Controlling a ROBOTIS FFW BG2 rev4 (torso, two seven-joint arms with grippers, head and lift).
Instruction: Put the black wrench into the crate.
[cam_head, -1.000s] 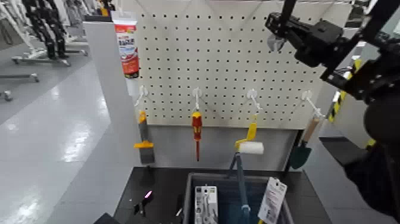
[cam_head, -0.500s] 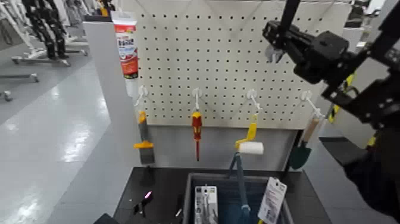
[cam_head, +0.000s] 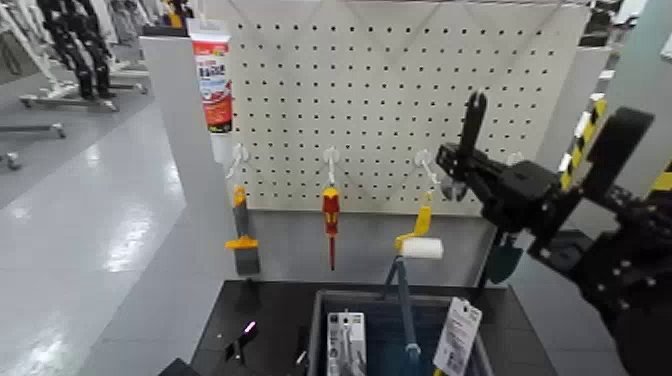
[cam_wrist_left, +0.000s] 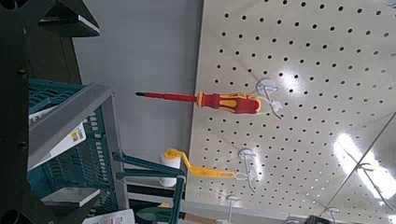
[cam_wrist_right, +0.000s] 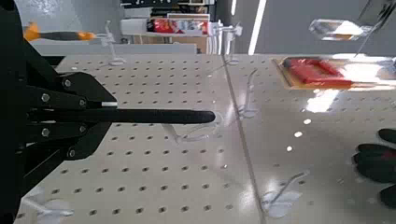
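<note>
My right gripper (cam_head: 460, 162) hangs in front of the pegboard, above and to the right of the crate, shut on the black wrench (cam_head: 472, 115). The wrench's slim handle points up from the fingers. In the right wrist view the same black handle (cam_wrist_right: 168, 117) runs straight out from the right gripper (cam_wrist_right: 101, 117) across the pegboard. The dark grey-blue crate (cam_head: 318, 325) sits on the table at the bottom centre, below the gripper, and its mesh wall (cam_wrist_left: 79, 112) also shows in the left wrist view. Only dark parts of my left gripper (cam_wrist_left: 11, 103) show, beside the crate.
On the white pegboard (cam_head: 380, 90) hang a scraper (cam_head: 241, 240), a red-and-yellow screwdriver (cam_head: 330, 215), a yellow paint roller (cam_head: 420, 243), a green trowel (cam_head: 505, 258) and a sealant tube (cam_head: 212, 75). The crate holds packaged tools (cam_head: 346, 345) and a tagged card (cam_head: 458, 335). The black tabletop (cam_head: 262, 318) lies to its left.
My right arm has come down from the top of the pegboard to hook height, still holding the wrench. Nothing else has moved.
</note>
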